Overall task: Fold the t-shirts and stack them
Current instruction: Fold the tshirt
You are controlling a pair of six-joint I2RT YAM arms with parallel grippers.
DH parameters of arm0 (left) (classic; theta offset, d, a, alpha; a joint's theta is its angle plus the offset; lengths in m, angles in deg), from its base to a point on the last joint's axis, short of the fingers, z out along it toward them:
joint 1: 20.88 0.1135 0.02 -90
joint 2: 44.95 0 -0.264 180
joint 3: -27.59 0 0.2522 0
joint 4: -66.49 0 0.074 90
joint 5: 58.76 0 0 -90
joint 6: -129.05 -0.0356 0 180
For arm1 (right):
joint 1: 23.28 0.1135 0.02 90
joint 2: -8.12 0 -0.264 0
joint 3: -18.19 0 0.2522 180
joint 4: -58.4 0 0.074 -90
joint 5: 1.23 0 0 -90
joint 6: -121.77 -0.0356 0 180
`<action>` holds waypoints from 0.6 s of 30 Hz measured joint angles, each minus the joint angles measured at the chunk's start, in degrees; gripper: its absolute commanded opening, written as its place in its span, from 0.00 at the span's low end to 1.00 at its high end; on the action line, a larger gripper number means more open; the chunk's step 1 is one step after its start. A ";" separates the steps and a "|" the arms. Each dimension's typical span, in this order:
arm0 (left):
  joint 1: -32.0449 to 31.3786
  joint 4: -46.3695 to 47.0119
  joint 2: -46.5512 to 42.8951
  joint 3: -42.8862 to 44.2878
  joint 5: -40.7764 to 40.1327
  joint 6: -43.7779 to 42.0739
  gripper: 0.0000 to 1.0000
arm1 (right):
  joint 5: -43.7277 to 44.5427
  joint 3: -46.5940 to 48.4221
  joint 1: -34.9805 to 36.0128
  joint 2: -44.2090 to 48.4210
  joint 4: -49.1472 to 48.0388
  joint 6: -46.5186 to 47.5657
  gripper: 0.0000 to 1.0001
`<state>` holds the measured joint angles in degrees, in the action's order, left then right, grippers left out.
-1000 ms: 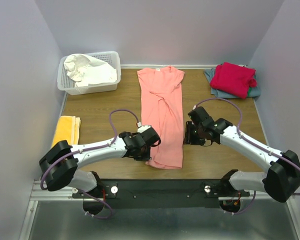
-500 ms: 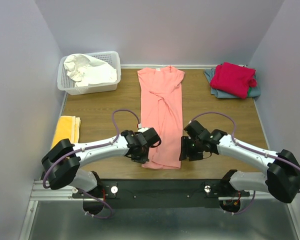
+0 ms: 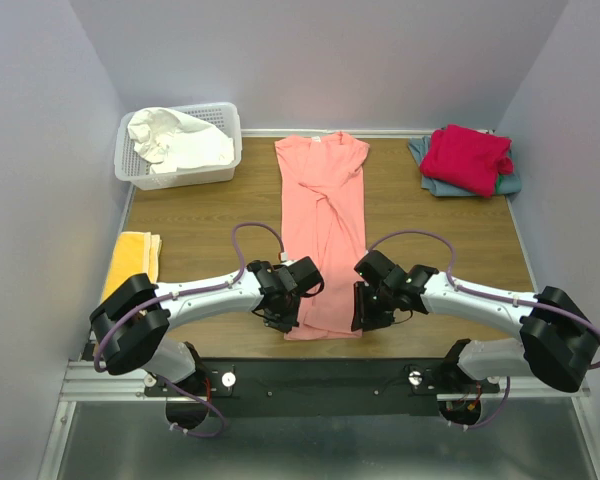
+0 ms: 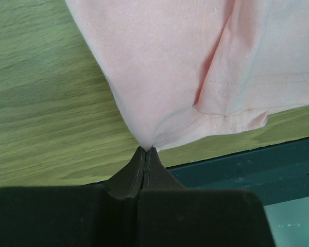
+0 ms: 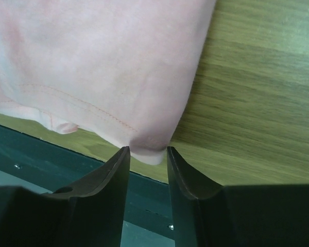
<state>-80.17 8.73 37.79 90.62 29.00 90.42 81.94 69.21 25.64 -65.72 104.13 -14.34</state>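
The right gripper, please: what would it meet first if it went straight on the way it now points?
Most likely the pink shirt: its hem corner sits right at the open fingertips of the right gripper, so the cloth comes first, then the table beneath it.

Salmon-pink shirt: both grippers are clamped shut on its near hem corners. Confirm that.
Not quite. The left gripper is shut on one hem corner of the salmon-pink shirt, but the right gripper is open. The right wrist view shows its fingers apart, with the other hem corner lying between them, not yet pinched.
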 measured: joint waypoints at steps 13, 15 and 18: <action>0.00 0.74 0.00 -0.94 0.74 0.07 0.00 | 0.09 -2.16 0.15 -1.05 -0.68 -0.98 0.15; 0.00 1.03 0.00 -1.44 0.79 0.07 0.00 | 0.13 -2.54 0.15 -1.27 -0.74 -1.20 0.01; 0.00 1.36 0.00 -2.29 0.81 0.13 0.00 | 0.13 -2.84 0.15 -1.11 -0.92 -1.81 0.01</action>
<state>-80.17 10.08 37.79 88.33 29.80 90.55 82.07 66.36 25.80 -66.84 103.21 -16.15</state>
